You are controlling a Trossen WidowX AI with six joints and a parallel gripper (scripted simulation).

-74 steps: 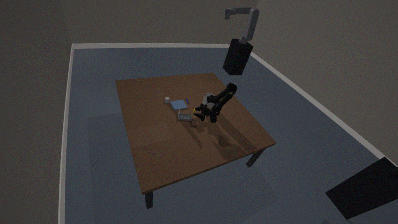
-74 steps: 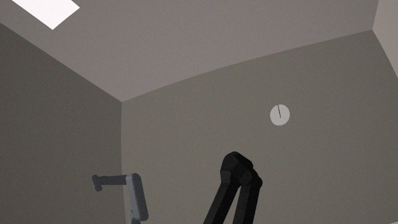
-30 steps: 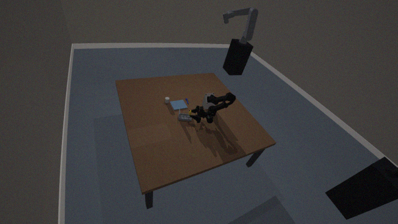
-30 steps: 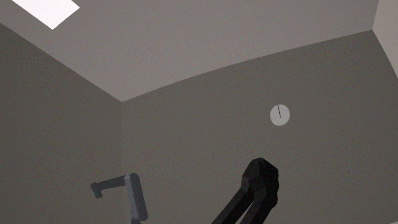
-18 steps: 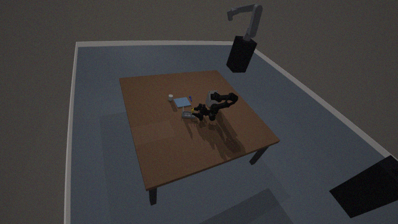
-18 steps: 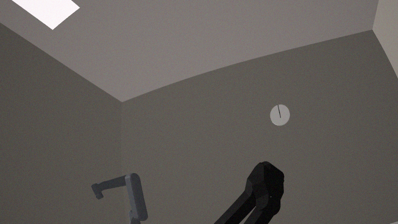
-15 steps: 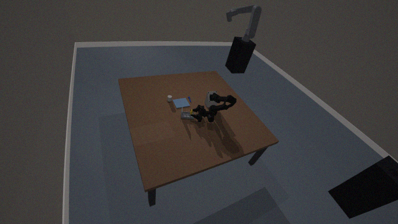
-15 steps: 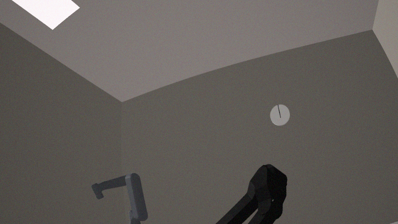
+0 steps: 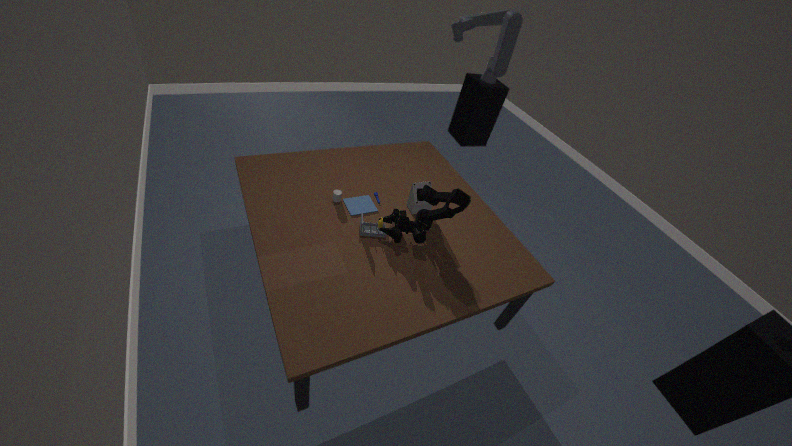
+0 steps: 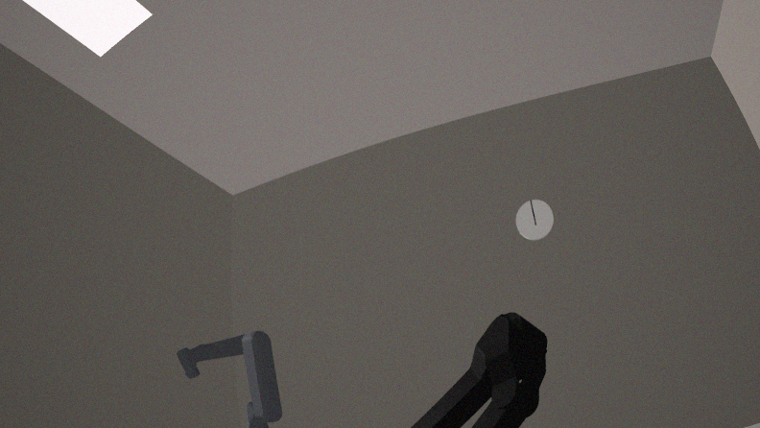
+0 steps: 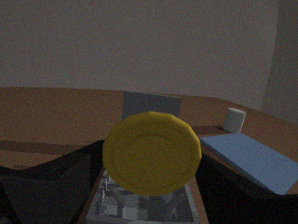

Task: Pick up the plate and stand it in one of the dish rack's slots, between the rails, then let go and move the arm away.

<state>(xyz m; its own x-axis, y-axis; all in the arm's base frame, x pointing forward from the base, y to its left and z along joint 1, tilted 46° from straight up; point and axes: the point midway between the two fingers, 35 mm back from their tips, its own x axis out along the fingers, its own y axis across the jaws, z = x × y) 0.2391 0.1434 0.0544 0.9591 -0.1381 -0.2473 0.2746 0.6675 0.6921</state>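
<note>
The yellow plate (image 11: 152, 152) (image 9: 380, 222) stands upright between my gripper's (image 11: 152, 183) (image 9: 387, 226) dark fingers, which are shut on its edges. In the wrist view its lower edge is held above the rails of the grey dish rack (image 11: 143, 223) (image 9: 370, 231), right below it. In the top view the black arm reaches low over the rack near the middle of the brown table (image 9: 332, 288). The plate does not yet rest in a slot. The exterior view shows the arm's elbow (image 10: 508, 367) against the wall.
A blue mat (image 9: 360, 204) (image 11: 256, 159) lies behind the rack, with a white cup (image 9: 337, 195) (image 11: 233, 120) to its left and a small blue object (image 9: 376, 194) to its right. The arm's white base (image 9: 416, 196) stands to the right.
</note>
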